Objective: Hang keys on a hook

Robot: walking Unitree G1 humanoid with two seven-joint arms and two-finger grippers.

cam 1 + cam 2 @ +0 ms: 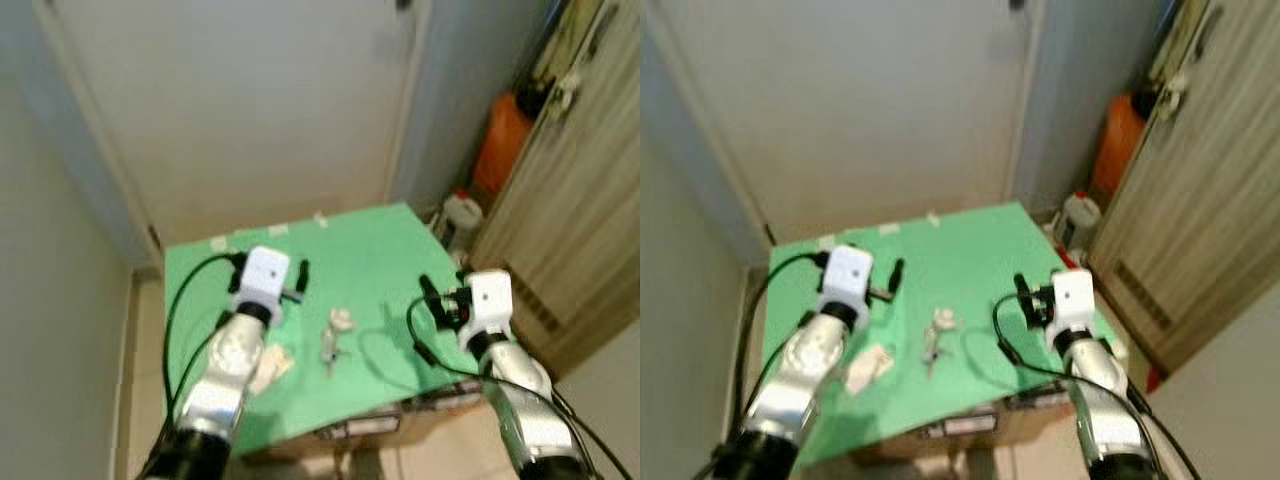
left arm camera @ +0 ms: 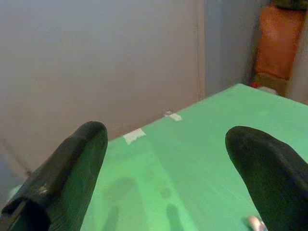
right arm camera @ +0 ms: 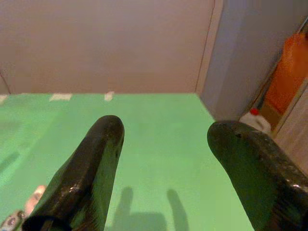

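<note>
Both end effectors hover over the green tabletop (image 1: 370,250) with fingers spread wide and nothing between them. In the left wrist view the left end effector (image 2: 173,168) shows its two black fingers (image 2: 67,178) far apart, only green surface and their shadows in the gap. In the right wrist view the right end effector (image 3: 168,163) is just as open, its fingers (image 3: 84,178) apart above the cloth, touching nothing.

From the head, the left arm (image 1: 225,370) reaches forward from the lower left, its white wrist block above the tabletop's left half, fingertips pointing toward the far wall (image 1: 240,100). The right arm (image 1: 520,390) comes up from the lower right, wrist bent, its end effector turned inward over the right part of the tabletop.

The keys (image 1: 335,340) lie flat on the tabletop between the two end effectors, near the front edge, apart from both. A pale crumpled scrap (image 1: 270,368) lies just beside the left arm. Tape pieces (image 1: 275,232) sit along the far edge. An orange container (image 1: 500,145) and a white jug (image 1: 462,215) stand on the floor to the right, beside a wooden door (image 1: 570,220).
</note>
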